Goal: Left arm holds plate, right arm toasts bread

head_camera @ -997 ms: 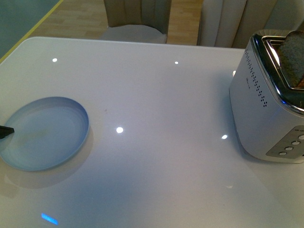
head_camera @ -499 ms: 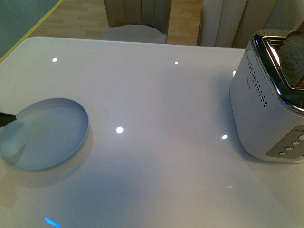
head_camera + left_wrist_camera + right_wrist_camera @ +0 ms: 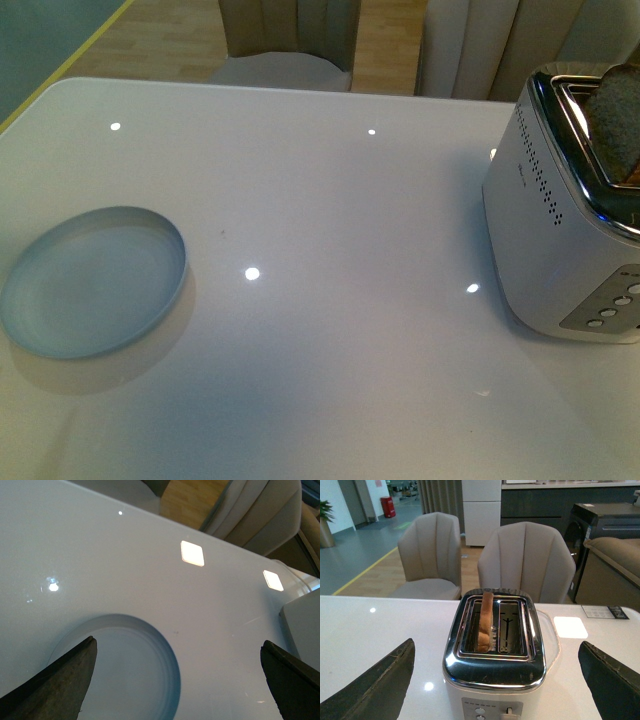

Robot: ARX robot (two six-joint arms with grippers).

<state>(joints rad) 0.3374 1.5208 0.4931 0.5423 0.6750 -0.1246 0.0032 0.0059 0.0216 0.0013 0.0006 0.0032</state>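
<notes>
The pale blue-white plate [image 3: 92, 281] lies flat on the white table at the left; it also shows in the left wrist view [image 3: 120, 670]. My left gripper [image 3: 177, 680] is open above the table, one finger over the plate's edge, the other over bare table; it is out of the front view. The bread slice [image 3: 612, 122] stands upright in a slot of the silver toaster [image 3: 555, 230] at the right, sticking out of the top. In the right wrist view the bread [image 3: 485, 619] sits in one slot. My right gripper [image 3: 497, 680] is open, facing the toaster.
The toaster [image 3: 495, 655] has buttons and a lever on its front face. The second slot is empty. Grey chairs [image 3: 527, 560] stand behind the table's far edge. Bare table [image 3: 340, 300] lies between plate and toaster.
The left gripper's fingertip at the plate's left edge has drawn back out of the front view. The plate still lies flat.
</notes>
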